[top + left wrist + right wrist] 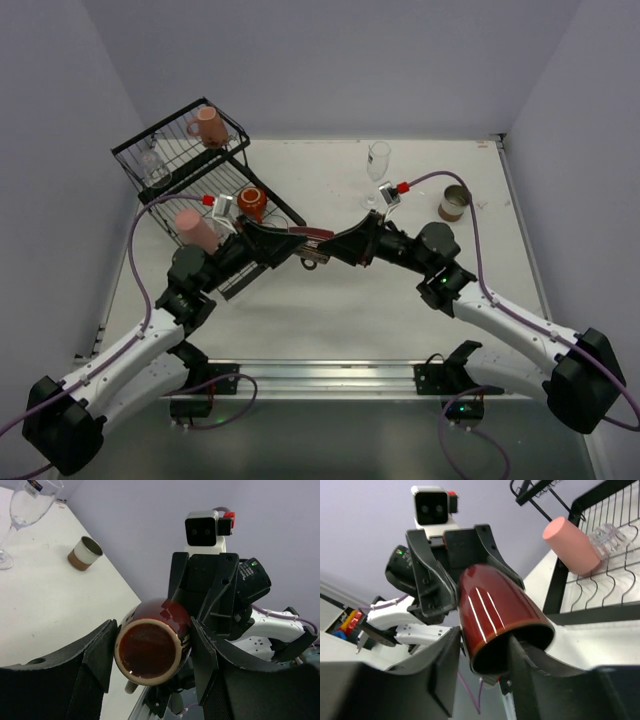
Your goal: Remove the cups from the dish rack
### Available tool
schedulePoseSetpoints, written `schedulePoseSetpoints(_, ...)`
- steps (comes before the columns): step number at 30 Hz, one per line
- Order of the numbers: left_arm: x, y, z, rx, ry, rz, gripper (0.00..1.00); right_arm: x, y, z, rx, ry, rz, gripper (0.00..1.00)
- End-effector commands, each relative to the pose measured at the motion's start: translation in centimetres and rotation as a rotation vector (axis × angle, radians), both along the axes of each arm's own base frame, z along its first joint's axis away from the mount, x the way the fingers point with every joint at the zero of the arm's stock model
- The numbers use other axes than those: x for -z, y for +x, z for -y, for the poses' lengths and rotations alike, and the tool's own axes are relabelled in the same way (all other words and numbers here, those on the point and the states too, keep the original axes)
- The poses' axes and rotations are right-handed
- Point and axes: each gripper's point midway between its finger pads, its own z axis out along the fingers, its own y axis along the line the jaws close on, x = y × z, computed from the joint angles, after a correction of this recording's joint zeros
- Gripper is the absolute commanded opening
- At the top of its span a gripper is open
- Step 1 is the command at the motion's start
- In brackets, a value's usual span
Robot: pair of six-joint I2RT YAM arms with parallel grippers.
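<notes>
One black wire dish rack [160, 127] takes up the far left of the table [330, 310]; it has a flat slotted tray with a raised basket behind it. Two arms meet over the middle. Between them hangs one glossy dark red cup [490, 605] with a pale rim, lying on its side, clear of the rack. The left gripper [150, 652] pinches it, fingers [100, 652] pressed to both sides. The right gripper [485, 665] is closing on its other end, one finger inside the mouth and one outside.

Four vessels remain in the rack:
- one pink mug [208, 127] in the basket
- one clear glass [155, 170]
- one salmon tumbler [195, 228]
- one orange-red mug [252, 203]

Two stand on the table to the right: one stemmed glass [378, 160] and one brown-and-silvery cup [453, 203].
</notes>
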Motion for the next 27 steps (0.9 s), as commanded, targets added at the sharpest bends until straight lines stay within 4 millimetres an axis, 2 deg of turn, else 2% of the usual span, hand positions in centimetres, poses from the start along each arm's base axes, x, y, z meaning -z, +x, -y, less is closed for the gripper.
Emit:
schedulePoseSetpoints(1,-2.9,-1.7,0.9,0.062,-0.079,0.097,0.40,-1.9,0.7,0.0,0.035,0.070,0.037,0.38)
schedulePoseSetpoints(2,-2.7,-1.9,1.1,0.070,-0.075,0.097,0.42,-1.9,0.6,0.0,0.032,0.073,0.040,0.32)
schedulePoseSetpoints(3,-2.5,-1.8,1.3,0.068,-0.073,0.091,0.45,-2.2,0.6,0.2,0.039,0.082,0.044,0.17)
schedulePoseSetpoints(5,-2.0,-1.7,1.4,0.063,-0.063,0.088,0.62,-2.0,0.9,0.4,0.066,0.075,0.038,0.03)
schedulePoseSetpoints(6,-1.8,-1.7,1.4,0.060,-0.055,0.085,0.79,-2.2,0.8,0.7,0.078,0.062,0.060,0.00)
schedulePoseSetpoints(7,-1.7,-1.5,1.4,0.049,-0.038,0.098,0.86,-1.1,1.0,0.8,0.093,0.000,0.026,0.00)
schedulePoseSetpoints(9,-1.5,-0.9,1.2,0.013,0.026,0.084,1.00,-0.7,1.8,1.9,0.175,-0.084,0.055,0.00)
schedulePoseSetpoints(10,-1.7,-0.6,0.8,-0.021,0.072,0.124,1.00,0.6,2.0,2.5,0.201,-0.168,0.019,0.00)
schedulePoseSetpoints(11,-1.4,-0.2,0.4,-0.048,0.134,0.095,1.00,1.0,2.4,3.1,0.235,-0.221,0.023,0.00)
schedulePoseSetpoints(12,-1.6,0.6,-0.5,-0.118,0.172,0.089,1.00,1.7,3.4,4.4,0.312,-0.301,0.048,0.00)
schedulePoseSetpoints(13,-1.5,1.3,-1.3,-0.173,0.239,0.113,1.00,2.7,3.3,5.3,0.326,-0.394,0.016,0.00)
schedulePoseSetpoints(14,0.5,1.6,-2.2,-0.209,0.336,0.051,1.00,3.1,3.7,6.1,0.347,-0.443,0.008,0.00)
schedulePoseSetpoints(16,-0.3,2.8,-5.0,-0.356,0.445,0.067,1.00,5.0,4.4,8.2,0.406,-0.574,-0.040,0.00)
schedulePoseSetpoints(17,1.1,2.7,-6.2,-0.381,0.536,0.029,1.00,5.6,5.3,9.5,0.446,-0.608,-0.065,0.00)
schedulePoseSetpoints(18,1.0,3.2,-7.7,-0.459,0.581,0.022,1.00,6.4,5.8,10.7,0.480,-0.651,-0.091,0.00)
schedulePoseSetpoints(19,-0.1,3.1,-8.8,-0.495,0.616,0.060,1.00,6.8,6.3,11.7,0.507,-0.676,-0.111,0.00)
schedulePoseSetpoints(20,0.4,2.8,-9.7,-0.517,0.663,0.051,1.00,8.2,7.2,13.5,0.545,-0.732,-0.157,0.00)
schedulePoseSetpoints(22,0.1,2.8,-11.8,-0.599,0.712,0.074,1.00,9.0,8.4,15.5,0.614,-0.800,-0.201,0.00)
schedulePoseSetpoints(23,0.6,2.8,-12.5,-0.624,0.741,0.068,1.00,10.4,9.3,16.3,0.631,-0.848,-0.246,0.00)
schedulePoseSetpoints(25,1.2,2.9,-14.3,-0.702,0.786,0.059,1.00,10.4,10.9,17.5,0.690,-0.914,-0.253,0.00)
schedulePoseSetpoints(26,1.3,3.0,-14.7,-0.719,0.790,0.061,1.00,11.7,11.9,17.9,0.701,-0.967,-0.284,0.00)
schedulePoseSetpoints(27,1.5,3.0,-15.1,-0.738,0.795,0.061,1.00,12.1,12.5,18.4,0.719,-1.014,-0.294,0.00)
